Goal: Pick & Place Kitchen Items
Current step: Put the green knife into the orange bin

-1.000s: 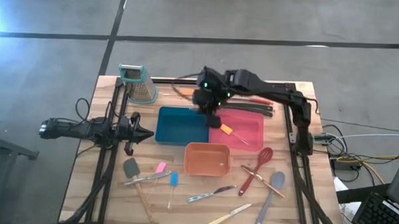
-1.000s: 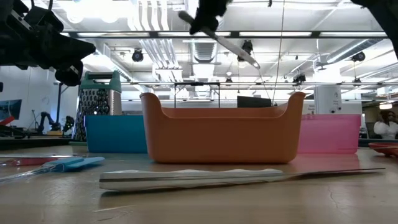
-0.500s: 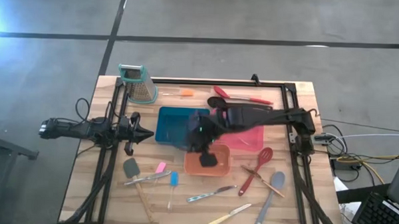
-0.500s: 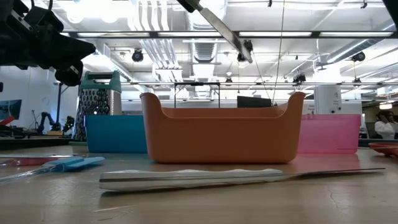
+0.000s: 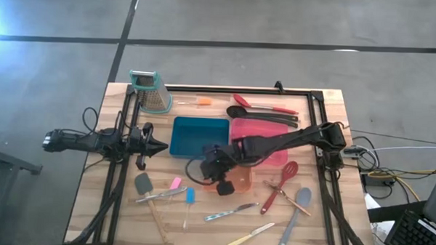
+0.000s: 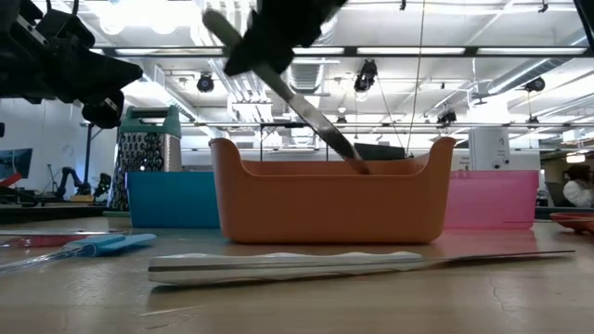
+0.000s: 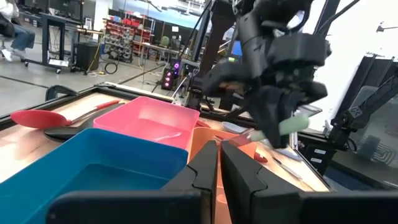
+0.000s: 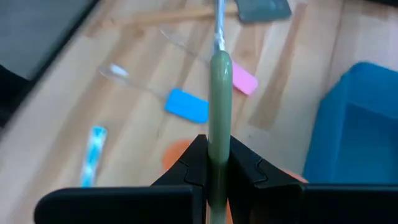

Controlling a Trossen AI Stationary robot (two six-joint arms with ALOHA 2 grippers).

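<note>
The right tool point(image 5: 215, 168) is held over the left end of the orange tray point(image 5: 243, 183), its fingers point(image 8: 239, 163) pinched on the pale green handle of a metal knife point(image 8: 218, 93). In the low view the knife point(image 6: 306, 116) is seen tilted, its blade sloping down so that the tip reaches behind the orange tray's near wall point(image 6: 325, 209); whether the tip touches the tray floor cannot be told. The blue tray point(image 5: 196, 136) and the pink tray point(image 5: 272, 135) lie just behind the orange one.

The left tool point(image 5: 150, 143) is parked above the left side of the tabletop point(image 5: 91, 205), its fingers point(image 7: 205, 165) pressed together on nothing.

Small spatulas with grey point(image 5: 143, 184), pink point(image 5: 175, 183) and blue point(image 5: 190, 196) heads are spread on the tabletop left of the orange tray. Two more knives point(image 5: 231, 211) point(image 5: 249, 235) lie in front of it, and a red spoon point(image 5: 280, 186) and a grey spoon point(image 5: 295, 212) to its right. Behind the trays a red spoon point(image 5: 262, 104) and a black spoon point(image 5: 258, 115) are laid, with a box grater point(image 5: 151, 91) at the far left corner.
</note>
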